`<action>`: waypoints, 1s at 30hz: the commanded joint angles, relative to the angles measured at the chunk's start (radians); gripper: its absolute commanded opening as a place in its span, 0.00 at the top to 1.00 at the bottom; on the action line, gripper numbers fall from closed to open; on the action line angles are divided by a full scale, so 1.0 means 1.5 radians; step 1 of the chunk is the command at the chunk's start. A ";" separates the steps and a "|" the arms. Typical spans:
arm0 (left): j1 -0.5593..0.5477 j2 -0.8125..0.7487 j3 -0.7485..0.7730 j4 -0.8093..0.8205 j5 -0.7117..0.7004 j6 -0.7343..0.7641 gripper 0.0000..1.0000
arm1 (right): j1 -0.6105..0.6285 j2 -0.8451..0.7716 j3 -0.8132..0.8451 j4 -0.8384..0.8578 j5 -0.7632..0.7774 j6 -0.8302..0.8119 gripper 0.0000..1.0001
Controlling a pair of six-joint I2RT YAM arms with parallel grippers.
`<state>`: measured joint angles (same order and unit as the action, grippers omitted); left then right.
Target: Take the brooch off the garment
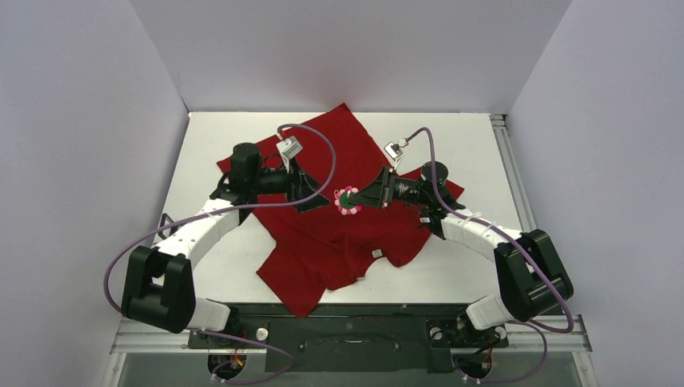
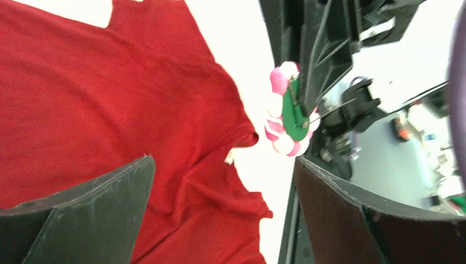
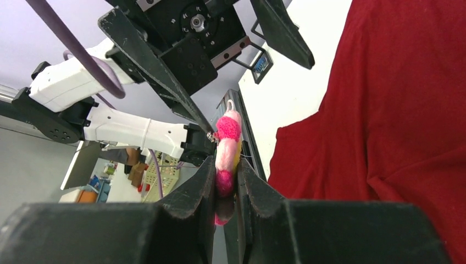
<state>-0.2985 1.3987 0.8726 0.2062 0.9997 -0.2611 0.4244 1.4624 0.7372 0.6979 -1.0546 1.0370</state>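
Note:
The dark-red T-shirt (image 1: 339, 234) lies spread and crumpled on the white table, its white neck tag (image 1: 376, 253) toward the near side. My right gripper (image 1: 357, 197) is shut on the pink flower brooch (image 1: 348, 200) and holds it above the shirt. In the right wrist view the brooch (image 3: 226, 148) sits edge-on between the fingers of that gripper (image 3: 224, 187), with no cloth on it. My left gripper (image 1: 319, 198) is open and empty, just left of the brooch. In the left wrist view the brooch's green back (image 2: 292, 113) shows apart from the shirt (image 2: 110, 110).
White walls enclose the table on three sides. A metal rail (image 1: 510, 161) runs along the table's right edge. Purple cables loop over both arms. Bare table shows to the left and right of the shirt.

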 commanded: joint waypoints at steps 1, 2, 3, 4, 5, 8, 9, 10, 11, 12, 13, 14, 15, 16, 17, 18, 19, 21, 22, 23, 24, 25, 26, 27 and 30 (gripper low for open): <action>-0.016 0.015 -0.052 0.419 0.070 -0.273 0.04 | 0.001 -0.002 -0.001 0.042 0.003 -0.002 1.00; -0.026 0.018 -0.054 0.425 0.068 -0.275 0.04 | 0.001 -0.002 -0.001 0.040 0.003 -0.003 1.00; -0.031 0.020 -0.053 0.425 0.062 -0.273 0.04 | 0.001 -0.001 -0.001 0.040 0.003 -0.003 1.00; -0.040 0.024 -0.052 0.422 0.059 -0.271 0.04 | 0.001 -0.001 -0.001 0.038 0.003 -0.004 1.00; -0.043 0.027 -0.051 0.407 0.051 -0.261 0.04 | 0.001 0.000 -0.001 0.038 0.004 -0.004 1.00; -0.059 0.033 -0.039 0.357 0.034 -0.215 0.04 | 0.001 0.003 0.000 0.038 0.004 -0.004 1.00; -0.062 0.035 -0.034 0.336 0.028 -0.207 0.04 | 0.001 0.004 0.000 0.037 0.005 -0.004 1.00; -0.068 0.037 -0.030 0.321 0.019 -0.187 0.04 | 0.001 0.008 0.001 0.036 0.006 -0.003 1.00; -0.074 0.038 -0.023 0.282 0.015 -0.173 0.04 | 0.001 0.010 0.001 0.036 0.006 -0.002 1.00; -0.076 0.038 -0.019 0.265 0.012 -0.147 0.04 | 0.000 0.016 0.001 0.038 0.006 0.002 1.00; -0.078 0.037 -0.018 0.250 0.011 -0.142 0.04 | 0.000 0.017 0.000 0.050 0.006 0.011 1.00; -0.079 0.036 -0.020 0.249 0.009 -0.139 0.04 | -0.001 0.019 -0.001 0.055 0.005 0.014 1.00; -0.079 0.036 -0.022 0.248 0.008 -0.139 0.04 | -0.001 0.020 -0.002 0.059 0.005 0.016 1.00; -0.079 0.036 -0.023 0.248 0.007 -0.142 0.04 | 0.000 0.021 -0.002 0.060 0.005 0.016 1.00; -0.080 0.037 -0.023 0.249 0.006 -0.143 0.04 | 0.001 0.020 -0.003 0.061 0.005 0.015 1.00; -0.082 0.037 -0.023 0.257 0.004 -0.150 0.03 | 0.001 0.021 -0.004 0.061 0.005 0.015 1.00; -0.087 0.038 -0.022 0.259 0.003 -0.154 0.02 | 0.001 0.022 -0.004 0.063 0.005 0.015 1.00; -0.096 0.042 -0.018 0.265 0.002 -0.164 0.03 | 0.004 0.023 -0.005 0.069 0.005 0.015 1.00; -0.098 0.044 -0.017 0.269 0.001 -0.172 0.05 | 0.004 0.023 -0.006 0.069 0.005 0.015 1.00; -0.101 0.048 -0.014 0.271 0.000 -0.176 0.10 | 0.005 0.023 -0.007 0.071 0.005 0.013 1.00; -0.101 0.051 -0.014 0.283 -0.004 -0.189 0.13 | 0.006 0.020 -0.007 0.067 0.006 0.010 1.00; -0.101 0.055 -0.015 0.291 -0.005 -0.207 0.19 | 0.007 0.017 -0.007 0.060 0.006 -0.002 1.00; -0.100 0.056 -0.015 0.311 -0.006 -0.216 0.23 | 0.008 0.011 -0.006 0.039 0.008 -0.012 1.00; -0.099 0.058 -0.017 0.320 -0.006 -0.235 0.25 | 0.010 0.003 -0.005 0.024 0.011 -0.040 1.00; -0.099 0.062 -0.018 0.356 -0.009 -0.267 0.35 | 0.020 -0.016 0.003 -0.057 0.016 -0.100 1.00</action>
<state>-0.4488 1.4845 0.8059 0.6193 0.9981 -0.5850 0.4324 1.4864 0.7341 0.6918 -1.0454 1.0157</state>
